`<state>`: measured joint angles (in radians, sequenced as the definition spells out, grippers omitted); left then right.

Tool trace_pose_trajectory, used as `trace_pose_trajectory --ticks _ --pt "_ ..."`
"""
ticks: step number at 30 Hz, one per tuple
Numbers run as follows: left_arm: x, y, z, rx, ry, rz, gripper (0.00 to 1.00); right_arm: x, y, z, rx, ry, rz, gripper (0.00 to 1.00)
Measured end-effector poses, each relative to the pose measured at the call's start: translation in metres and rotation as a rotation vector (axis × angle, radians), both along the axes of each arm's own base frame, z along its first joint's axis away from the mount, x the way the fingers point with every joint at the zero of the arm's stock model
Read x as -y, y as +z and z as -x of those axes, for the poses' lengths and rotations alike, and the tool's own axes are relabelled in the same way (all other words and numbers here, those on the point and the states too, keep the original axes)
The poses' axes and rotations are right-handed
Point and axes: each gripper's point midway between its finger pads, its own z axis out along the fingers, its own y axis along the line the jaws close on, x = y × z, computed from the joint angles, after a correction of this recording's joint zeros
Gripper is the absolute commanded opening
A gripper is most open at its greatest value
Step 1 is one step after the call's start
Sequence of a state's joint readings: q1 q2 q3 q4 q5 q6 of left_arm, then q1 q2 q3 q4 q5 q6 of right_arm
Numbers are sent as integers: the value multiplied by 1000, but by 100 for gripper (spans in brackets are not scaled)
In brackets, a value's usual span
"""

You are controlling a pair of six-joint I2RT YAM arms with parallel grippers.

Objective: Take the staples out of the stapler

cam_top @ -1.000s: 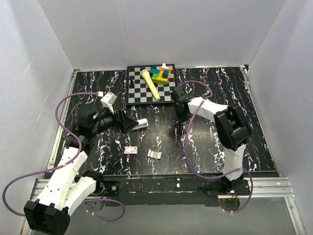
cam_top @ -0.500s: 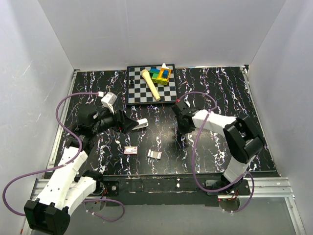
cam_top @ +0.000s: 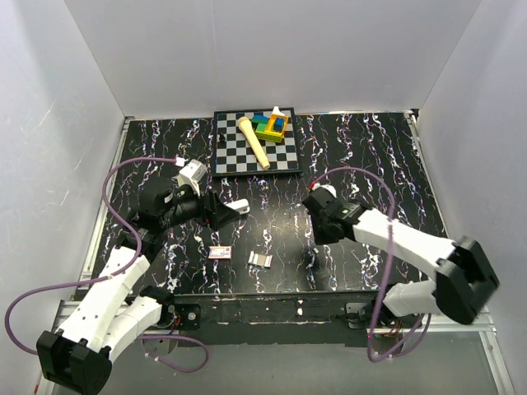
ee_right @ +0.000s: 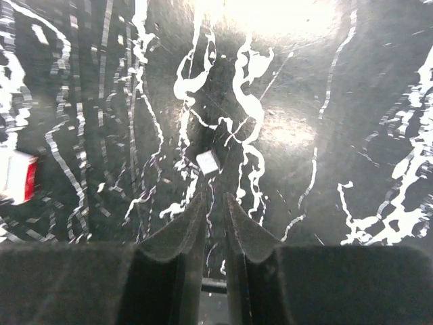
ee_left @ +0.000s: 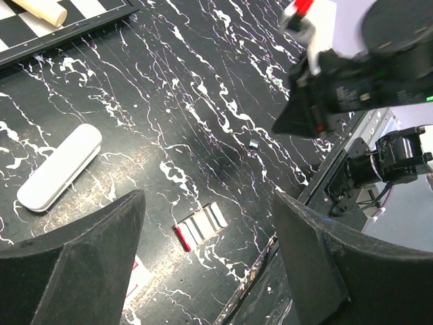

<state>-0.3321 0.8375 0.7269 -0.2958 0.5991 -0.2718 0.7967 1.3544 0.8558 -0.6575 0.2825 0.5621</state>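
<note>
1. Left gripper (ee_left: 208,198): jaws wide apart and empty, hanging over the table.
2. White stapler (ee_left: 58,168): flat on the table, apart from the left fingers.
3. Red-and-white box (cam_top: 220,253), with a silver-red piece (ee_left: 200,225) just to its right, both near the front edge.
4. Staples (ee_right: 208,161): a tiny strip lying on the table just ahead of the right fingertips.
5. Right gripper (ee_right: 215,198): only a narrow gap, nothing held.

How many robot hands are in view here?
2. The left hand, open, is left of centre beside the white stapler; the right hand is right of centre, low over a tiny white piece. None seem hidden.
</note>
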Motion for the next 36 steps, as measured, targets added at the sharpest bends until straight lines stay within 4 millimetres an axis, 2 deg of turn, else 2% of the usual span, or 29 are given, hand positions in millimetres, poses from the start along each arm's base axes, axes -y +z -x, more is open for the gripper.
trace_pose_trajectory --ticks 6,8,10,16,24,28,32,36 --pt "2 -3 0 19 -13 -23 75 0 84 -9 182 2 -134 30" --pt "2 -7 -3 14 -16 -38 75 0 102 -9 224 7 -171 33" --pt "4 -16 -10 -12 -20 -60 75 2 111 -7 245 22 -186 34" --pt "7 -45 -29 -104 -34 -138 75 7 108 2 232 66 -181 36" --pt "15 -52 -64 -57 -71 -258 73 -3 85 19 154 139 -219 38" --pt "24 -78 -74 -56 -116 -363 73 -15 77 27 127 187 -261 38" --pt "27 -105 -73 -71 -166 -459 73 -26 74 34 117 227 -296 39" --pt "28 -124 -82 -48 -186 -563 73 -32 70 46 108 268 -333 39"
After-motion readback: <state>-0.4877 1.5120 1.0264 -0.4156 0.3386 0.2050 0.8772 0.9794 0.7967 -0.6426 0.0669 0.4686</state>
